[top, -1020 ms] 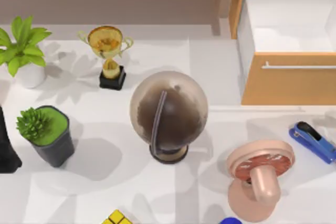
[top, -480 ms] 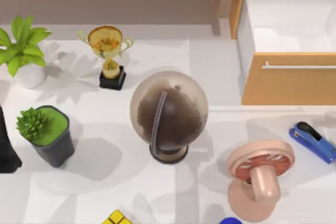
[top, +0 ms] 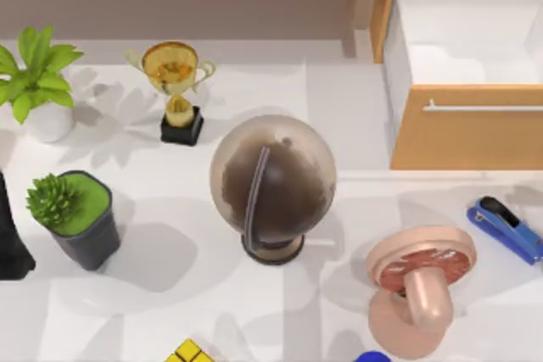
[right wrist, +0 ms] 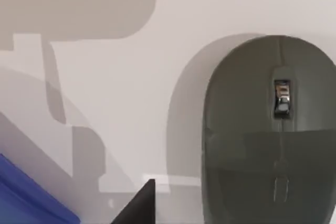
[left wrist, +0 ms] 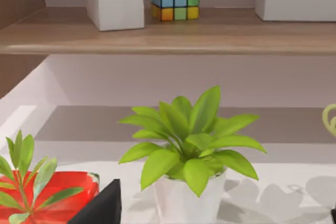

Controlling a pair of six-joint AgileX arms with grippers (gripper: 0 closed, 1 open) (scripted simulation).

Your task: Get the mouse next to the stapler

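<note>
judging the mouse [right wrist: 265, 129], lying flat on the tabletop [right wrist: 131, 93] under the right wrist camera, as light, rigid and slick-domed, best pinched across its narrow sides; right claw state: cannot tell; stapler [top: 506, 228] at tabletop's right edge.

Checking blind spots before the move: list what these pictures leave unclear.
- Mouse: right wrist view, cut off by the frame edge.
- Stapler: top view, far end cut off at the table's right edge.
- Blue object: top view, mostly cut off at the bottom edge, unidentifiable.
</note>
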